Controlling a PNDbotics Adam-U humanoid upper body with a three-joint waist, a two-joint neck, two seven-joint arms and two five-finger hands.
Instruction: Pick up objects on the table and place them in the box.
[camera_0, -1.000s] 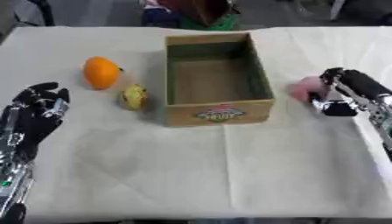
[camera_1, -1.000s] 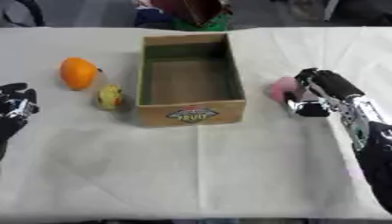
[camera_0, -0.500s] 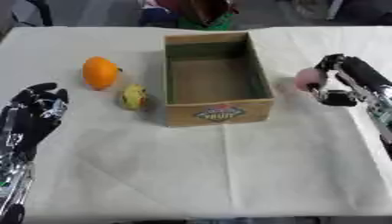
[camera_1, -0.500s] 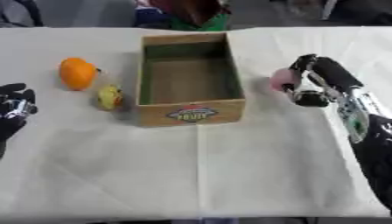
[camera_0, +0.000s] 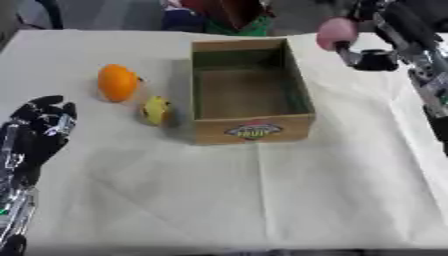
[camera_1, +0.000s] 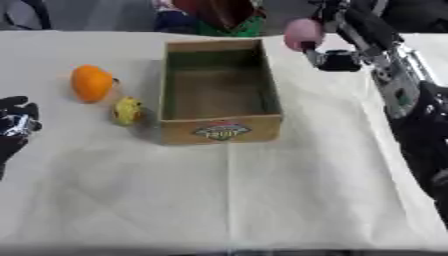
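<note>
Pink rounded object (camera_0: 336, 31) (small, smooth) in curled right hand (camera_0: 381, 35) above table.

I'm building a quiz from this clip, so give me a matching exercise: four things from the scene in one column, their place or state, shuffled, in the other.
Things:
1. pink object
2. orange fruit
3. small yellow fruit
4. cardboard box

Places or states:
A. on the cloth right beside the box's left wall
B. held up by the right hand
C. open, nothing inside
D. on the cloth, farthest left of the fruits

Pairs: 1-B, 2-D, 3-A, 4-C
</note>
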